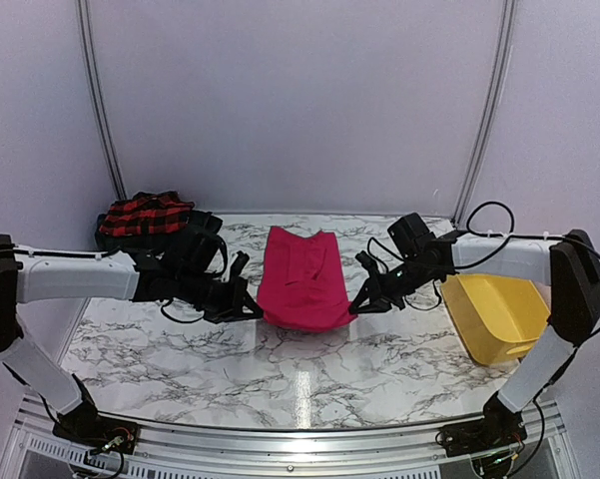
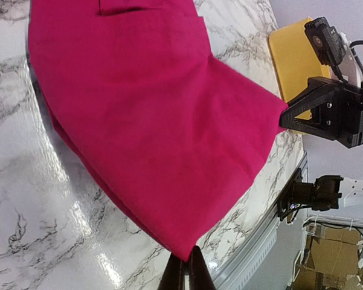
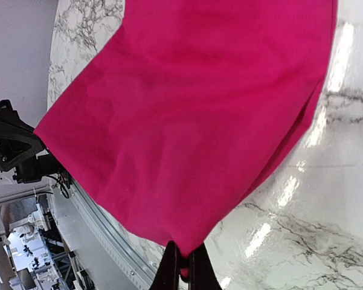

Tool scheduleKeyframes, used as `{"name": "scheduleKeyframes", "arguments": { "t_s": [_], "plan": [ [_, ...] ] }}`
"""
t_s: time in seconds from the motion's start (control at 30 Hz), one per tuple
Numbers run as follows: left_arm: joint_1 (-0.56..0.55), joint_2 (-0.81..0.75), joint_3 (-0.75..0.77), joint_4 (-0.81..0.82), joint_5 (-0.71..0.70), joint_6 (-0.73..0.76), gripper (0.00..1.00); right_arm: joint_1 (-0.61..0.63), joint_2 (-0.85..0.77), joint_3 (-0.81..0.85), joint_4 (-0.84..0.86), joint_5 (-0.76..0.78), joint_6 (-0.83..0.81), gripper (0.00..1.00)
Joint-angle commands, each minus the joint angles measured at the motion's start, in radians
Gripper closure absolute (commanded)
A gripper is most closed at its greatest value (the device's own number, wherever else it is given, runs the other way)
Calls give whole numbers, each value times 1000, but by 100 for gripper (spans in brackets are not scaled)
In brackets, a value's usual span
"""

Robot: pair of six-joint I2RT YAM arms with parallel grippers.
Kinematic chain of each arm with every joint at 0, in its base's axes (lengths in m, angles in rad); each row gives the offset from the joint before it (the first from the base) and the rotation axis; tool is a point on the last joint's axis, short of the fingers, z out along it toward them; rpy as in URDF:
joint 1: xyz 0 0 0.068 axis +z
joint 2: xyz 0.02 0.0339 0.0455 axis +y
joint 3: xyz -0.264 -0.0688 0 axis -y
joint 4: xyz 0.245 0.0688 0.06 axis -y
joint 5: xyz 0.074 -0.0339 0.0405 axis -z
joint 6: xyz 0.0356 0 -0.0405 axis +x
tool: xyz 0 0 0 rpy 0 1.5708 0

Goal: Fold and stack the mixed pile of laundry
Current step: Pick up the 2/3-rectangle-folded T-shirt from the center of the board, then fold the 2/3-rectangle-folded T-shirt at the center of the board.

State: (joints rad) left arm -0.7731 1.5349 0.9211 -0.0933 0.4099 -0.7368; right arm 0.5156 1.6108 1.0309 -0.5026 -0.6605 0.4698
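A plain magenta-pink garment (image 1: 301,279) lies on the marble table (image 1: 180,349) in the middle. My left gripper (image 1: 257,308) is shut on its near left corner, and my right gripper (image 1: 357,302) is shut on its near right corner. The near edge hangs a little off the table between them. In the left wrist view the pink garment (image 2: 151,115) tapers to a corner pinched in the left gripper (image 2: 186,266). The right wrist view shows the pink garment (image 3: 193,109) pinched in the right gripper (image 3: 184,266). A red-and-black checked garment (image 1: 145,215) sits on a dark garment (image 1: 195,239) at the back left.
A yellow plastic tub (image 1: 494,314) stands at the table's right edge, also visible as the yellow tub (image 2: 296,57) in the left wrist view. Pale walls close in the back and sides. A metal rail (image 1: 300,439) runs along the near edge.
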Motion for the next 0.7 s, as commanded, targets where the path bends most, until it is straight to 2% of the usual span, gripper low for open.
{"name": "scheduleKeyframes", "arguments": {
  "t_s": [0.0, 0.27, 0.43, 0.57, 0.67],
  "plan": [
    [71, 53, 157, -94, -35, 28, 100, -71, 101, 193, -76, 23, -30, 100],
    [194, 395, 505, -121, -16, 102, 100, -157, 457, 601, -92, 2, -99, 100],
    [214, 632, 674, -119, -14, 114, 100, -161, 665, 757, -82, 11, -119, 100],
    [215, 703, 680, -116, 5, 110, 100, -157, 722, 757, -65, -2, -127, 100],
    [211, 672, 587, -101, 15, 120, 100, -146, 686, 675, -53, -5, -138, 100]
  ]
}}
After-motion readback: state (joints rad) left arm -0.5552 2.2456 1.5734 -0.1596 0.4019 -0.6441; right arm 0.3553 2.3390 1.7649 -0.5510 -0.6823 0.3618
